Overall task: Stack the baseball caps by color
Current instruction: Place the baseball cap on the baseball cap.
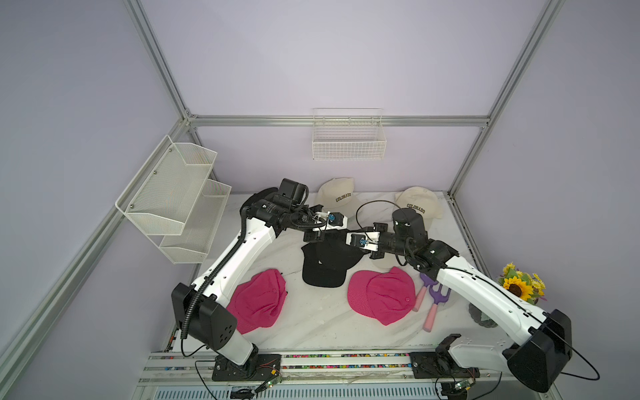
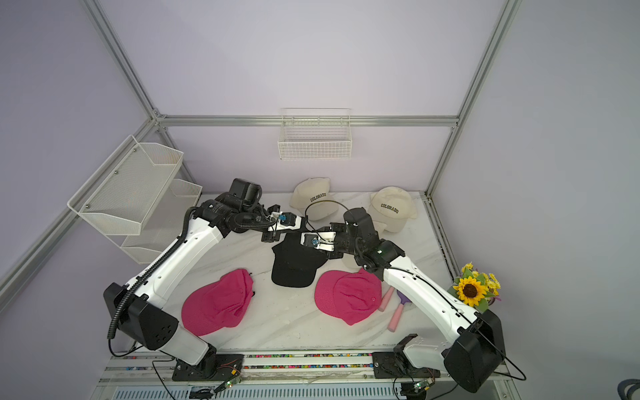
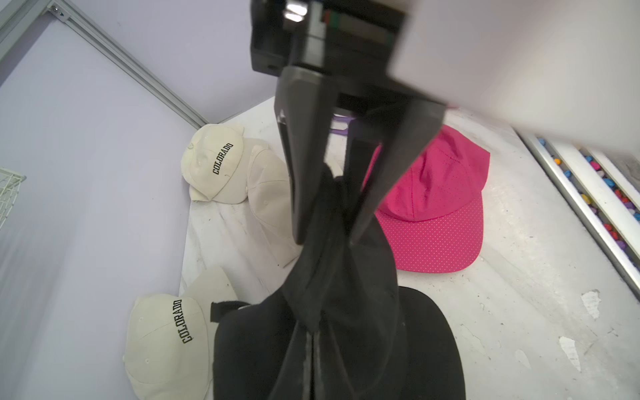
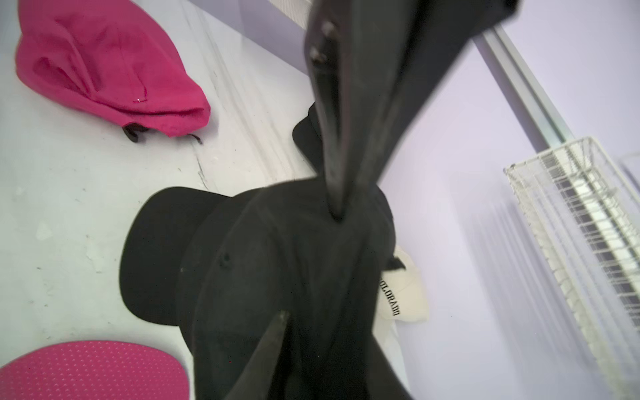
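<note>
A black baseball cap [image 1: 323,273] lies mid-table, a second one held bunched in the air above it. My left gripper [image 3: 311,332] is shut on that bunched black fabric. My right gripper [image 4: 329,322] is at the same bunch; its fingers [image 3: 304,173] stand apart with fabric between them. Another black cap [image 1: 251,202] is mostly hidden behind the left arm. Two hot pink caps [image 1: 259,301] [image 1: 381,294] lie near the front. Two cream "COLORADO" caps [image 1: 337,199] [image 1: 419,204] sit at the back. A third cream cap [image 3: 270,201] is partly under the right arm.
Purple and pink garden tools [image 1: 436,301] lie beside the right pink cap. A sunflower pot [image 1: 521,287] stands at the right edge. A white mesh shelf [image 1: 173,197] hangs on the left wall and a wire basket [image 1: 348,142] on the back wall.
</note>
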